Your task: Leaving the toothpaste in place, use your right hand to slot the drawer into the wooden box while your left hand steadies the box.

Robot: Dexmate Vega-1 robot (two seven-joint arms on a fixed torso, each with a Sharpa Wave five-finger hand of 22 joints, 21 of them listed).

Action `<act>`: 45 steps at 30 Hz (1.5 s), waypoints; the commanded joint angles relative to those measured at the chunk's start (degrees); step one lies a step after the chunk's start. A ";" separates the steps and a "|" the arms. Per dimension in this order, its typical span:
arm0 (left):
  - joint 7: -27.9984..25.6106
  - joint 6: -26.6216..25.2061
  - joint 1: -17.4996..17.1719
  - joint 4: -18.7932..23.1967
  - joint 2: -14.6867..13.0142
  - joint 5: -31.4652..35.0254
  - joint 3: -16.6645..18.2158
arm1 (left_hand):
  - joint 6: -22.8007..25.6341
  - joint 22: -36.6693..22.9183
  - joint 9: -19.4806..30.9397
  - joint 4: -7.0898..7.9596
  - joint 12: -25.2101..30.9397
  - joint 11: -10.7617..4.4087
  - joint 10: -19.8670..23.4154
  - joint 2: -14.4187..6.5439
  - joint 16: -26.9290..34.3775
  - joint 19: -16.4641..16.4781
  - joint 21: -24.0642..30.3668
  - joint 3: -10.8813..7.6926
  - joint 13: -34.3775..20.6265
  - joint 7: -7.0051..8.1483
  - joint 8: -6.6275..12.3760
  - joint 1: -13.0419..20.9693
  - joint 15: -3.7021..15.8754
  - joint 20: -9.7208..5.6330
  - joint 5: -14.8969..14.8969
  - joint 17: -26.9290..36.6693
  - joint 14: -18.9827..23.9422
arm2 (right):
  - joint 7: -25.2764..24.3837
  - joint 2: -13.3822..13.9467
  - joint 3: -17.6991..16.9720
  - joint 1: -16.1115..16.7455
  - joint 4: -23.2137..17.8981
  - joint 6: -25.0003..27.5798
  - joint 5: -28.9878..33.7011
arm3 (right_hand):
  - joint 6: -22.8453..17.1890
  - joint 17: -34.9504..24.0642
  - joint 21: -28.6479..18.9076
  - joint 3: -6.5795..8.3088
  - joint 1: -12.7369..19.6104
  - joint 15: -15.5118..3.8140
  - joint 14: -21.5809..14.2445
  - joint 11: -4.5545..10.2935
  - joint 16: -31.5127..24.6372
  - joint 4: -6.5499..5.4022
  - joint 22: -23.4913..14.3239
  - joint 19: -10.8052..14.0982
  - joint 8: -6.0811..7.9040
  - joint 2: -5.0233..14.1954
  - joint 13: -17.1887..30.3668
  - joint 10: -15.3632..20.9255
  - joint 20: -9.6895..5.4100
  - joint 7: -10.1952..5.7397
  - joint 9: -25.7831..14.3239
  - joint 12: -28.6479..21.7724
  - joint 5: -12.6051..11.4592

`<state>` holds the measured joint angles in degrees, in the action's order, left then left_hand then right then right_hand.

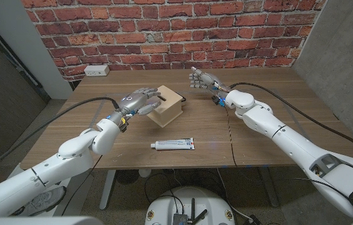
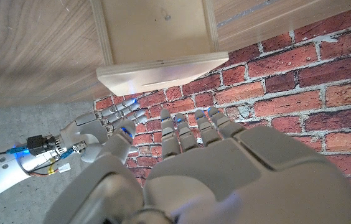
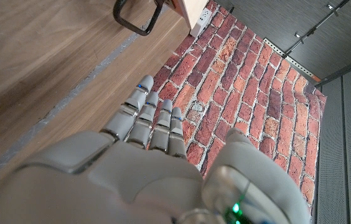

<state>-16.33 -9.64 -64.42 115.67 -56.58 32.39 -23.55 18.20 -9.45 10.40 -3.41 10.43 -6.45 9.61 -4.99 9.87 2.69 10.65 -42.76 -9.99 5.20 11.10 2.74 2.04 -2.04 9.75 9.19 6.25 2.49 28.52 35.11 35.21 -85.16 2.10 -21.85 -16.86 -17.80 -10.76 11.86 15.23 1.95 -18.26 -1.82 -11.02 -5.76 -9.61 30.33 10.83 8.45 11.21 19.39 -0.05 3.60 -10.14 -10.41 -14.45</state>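
Observation:
A light wooden box [image 1: 168, 107] stands mid-table, with a black handle [image 1: 182, 100] on the side that faces my right arm. I cannot tell how far the drawer sits in it. My left hand [image 1: 140, 99] hovers at the box's left side with fingers spread and holds nothing. In the left wrist view that left hand [image 2: 206, 158] is clear of the box [image 2: 157, 37]. My right hand [image 1: 202, 79] is raised to the right of the box, fingers apart and empty. In the right wrist view the right hand [image 3: 144, 155] is a short way from the handle [image 3: 133, 18]. The white toothpaste tube [image 1: 173, 144] lies near the table's front edge.
A thin dark cable [image 1: 230, 134] runs across the table [image 1: 270, 94] under my right arm. A white wall outlet [image 1: 95, 70] sits on the table's back left corner, below the brick wall [image 1: 176, 31].

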 commanded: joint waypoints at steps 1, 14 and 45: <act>-4.62 3.99 0.15 -4.05 3.96 -6.86 1.97 | -0.04 -0.22 0.08 0.04 0.27 -0.12 0.04 -4.62 0.13 0.87 0.49 -0.44 -0.08 0.07 -0.19 0.53 6.34 -6.45 0.06 0.18 0.08 | -3.58 0.80 -2.15 2.89 -1.41 -2.22 -0.26 | -0.09 0.08 0.38 0.60 -0.71 -0.26 1.00 0.53 0.29 0.08 -0.04 -0.86 0.12 -0.08 -0.06 -0.46 -0.17 -0.51 -0.16 -0.30 -0.05; -5.99 8.34 3.44 -9.04 7.92 -12.97 1.34 | -0.02 -0.22 0.03 -0.09 0.36 0.21 0.29 -4.74 0.14 1.24 0.52 -0.50 -0.08 -0.15 -0.22 0.70 6.18 -6.27 0.06 0.16 0.21 | -5.76 1.27 -4.31 5.55 -1.29 -5.79 -0.95 | 0.23 0.40 0.83 0.95 -1.00 -0.99 2.80 0.84 0.39 0.17 -0.01 -3.18 0.03 -0.14 -0.12 -0.97 -0.86 -1.26 -0.16 -0.28 -0.01; -10.83 13.15 2.47 -15.11 16.42 -28.65 3.48 | -4.46 -0.21 -0.17 -0.06 -0.27 1.55 -2.60 -5.28 -0.05 2.02 0.46 0.18 -0.07 -0.46 -1.43 1.11 4.88 -5.96 0.01 0.38 -1.82 | -6.48 1.34 -7.67 8.89 1.98 -12.39 -3.53 | 4.31 1.09 0.87 1.62 -2.36 -2.58 7.96 1.79 0.49 0.14 0.02 -8.22 -0.76 -0.41 -0.30 -5.12 -1.96 -3.70 -0.10 0.22 0.21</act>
<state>-26.29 0.96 -61.46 103.48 -44.19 9.99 -21.03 14.56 -9.45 10.12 -3.41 10.42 -5.02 7.55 -5.14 9.87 3.94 10.65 -42.76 -9.86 4.75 9.95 3.21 2.26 -2.04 9.75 9.28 4.79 -4.37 29.73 28.61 42.92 -84.58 -6.95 -24.01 -13.02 -16.74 -9.87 13.03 13.42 -0.43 -10.96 0.00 -10.58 -5.52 -9.60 22.58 10.15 8.00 10.93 14.91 -2.07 0.04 -10.15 -10.15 -14.45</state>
